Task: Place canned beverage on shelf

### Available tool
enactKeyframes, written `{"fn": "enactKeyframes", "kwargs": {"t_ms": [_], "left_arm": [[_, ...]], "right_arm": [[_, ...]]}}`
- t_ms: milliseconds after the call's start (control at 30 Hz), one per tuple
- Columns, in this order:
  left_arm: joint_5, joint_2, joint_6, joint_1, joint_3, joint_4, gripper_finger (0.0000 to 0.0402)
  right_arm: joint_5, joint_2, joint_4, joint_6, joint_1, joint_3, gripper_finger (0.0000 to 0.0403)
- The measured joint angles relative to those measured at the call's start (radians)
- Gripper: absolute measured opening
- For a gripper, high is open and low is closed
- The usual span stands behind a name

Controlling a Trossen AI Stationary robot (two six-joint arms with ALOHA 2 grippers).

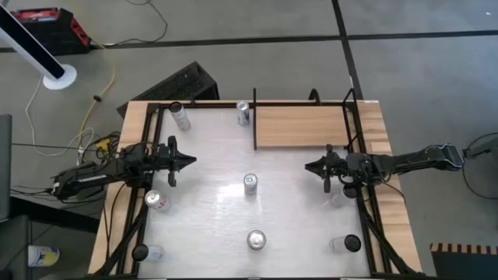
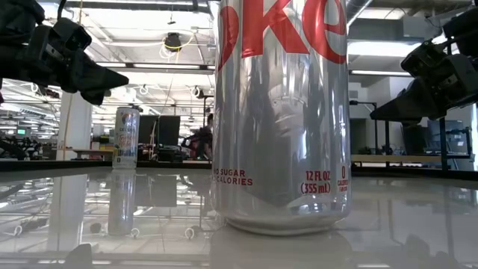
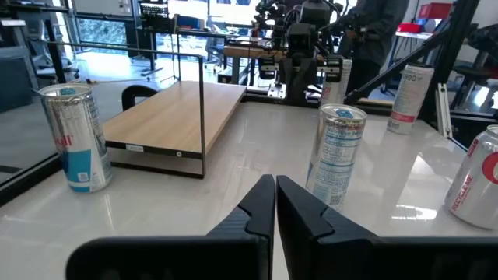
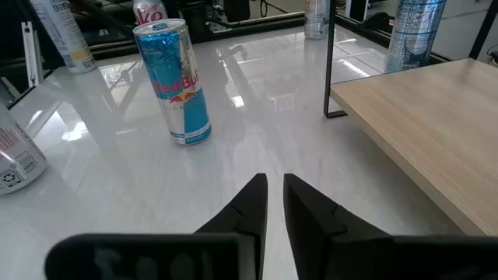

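Broadly, the white tabletop [image 1: 210, 210] carried everything, and the shelf [image 1: 299, 127] sat against its far edge toward the right corner, its board bare, presumably left free to receive a can. No can stood on it yet, so the task looked unstarted.

Both arms hung above the tabletop, pointing inward at each other. The left gripper [image 1: 189, 161] was over the left side, its fingers pressed fully together and empty. The right gripper [image 1: 310, 165] hovered just in front of the shelf's near edge, its fingers nearly touching with only a thin slit between them, and it gripped nothing either. That placing suited a reach toward the centre.

The cans were scattered, likely as a choice of targets. A slim blue-and-silver can [image 1: 250, 183] stood upright at the tabletop's centre, between the two grippers. A Diet Coke can [image 1: 256, 239] stood near the front edge, right up against the low camera. Another red-lettered can [image 1: 158, 200] stood by the left edge, and a slim can [image 1: 243, 113] stood at the far edge just left of the shelf's rail. Others sat in the corners; their labels I could not make out.
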Motion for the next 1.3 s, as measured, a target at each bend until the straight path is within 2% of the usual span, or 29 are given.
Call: {"fn": "enactKeyframes", "kwargs": {"t_ms": [1033, 1133, 1300], "left_arm": [[0.000, 0.000, -0.004, 0.000, 0.000, 0.001, 0.0000], [-0.003, 0.000, -0.059, 0.000, 0.000, 0.005, 0.0000], [-0.007, 0.000, -0.268, 0.000, 0.000, 0.003, 0.0000]], "right_arm": [[0.000, 0.000, 0.000, 0.000, 0.000, 0.000, 0.0071], [0.000, 0.000, 0.000, 0.000, 0.000, 0.000, 0.0071], [0.000, 0.000, 0.000, 0.000, 0.000, 0.000, 0.0071]]}}
